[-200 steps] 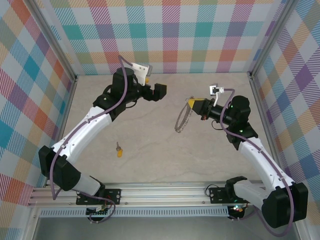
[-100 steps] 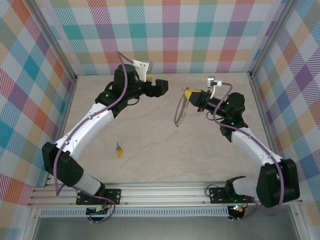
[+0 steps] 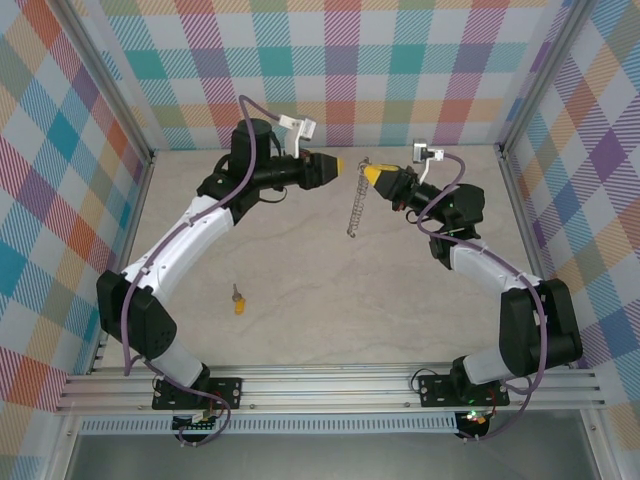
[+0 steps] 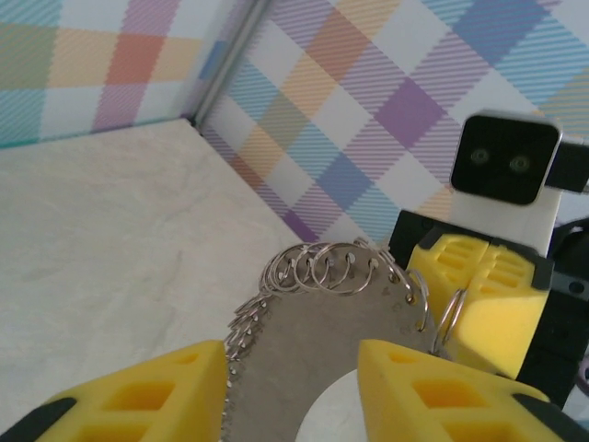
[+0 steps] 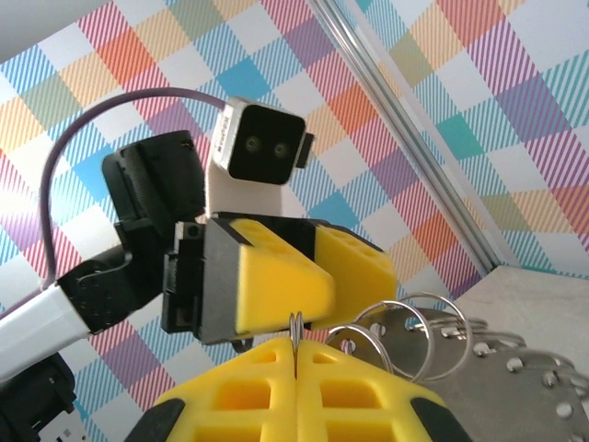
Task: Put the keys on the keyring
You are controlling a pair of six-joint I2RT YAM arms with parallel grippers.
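From above, the key [image 3: 238, 300] is lying on the counter [image 3: 320, 320] at 7 o'clock of the keyring [image 3: 354, 206], which the right tool [image 3: 372, 176] is pinching shut. Wrist-on, the left tool [image 4: 293, 361] is gaping, with the keyring in front of it.

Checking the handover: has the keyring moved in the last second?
Yes. The keyring, held by the right gripper, has shifted toward the back wall, farther from the key lying on the table.

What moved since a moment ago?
The right claw carried the keyring toward the back wall. The left claw swung closer to it and narrowed. The key stayed on the table, and the keyring stayed gripped.
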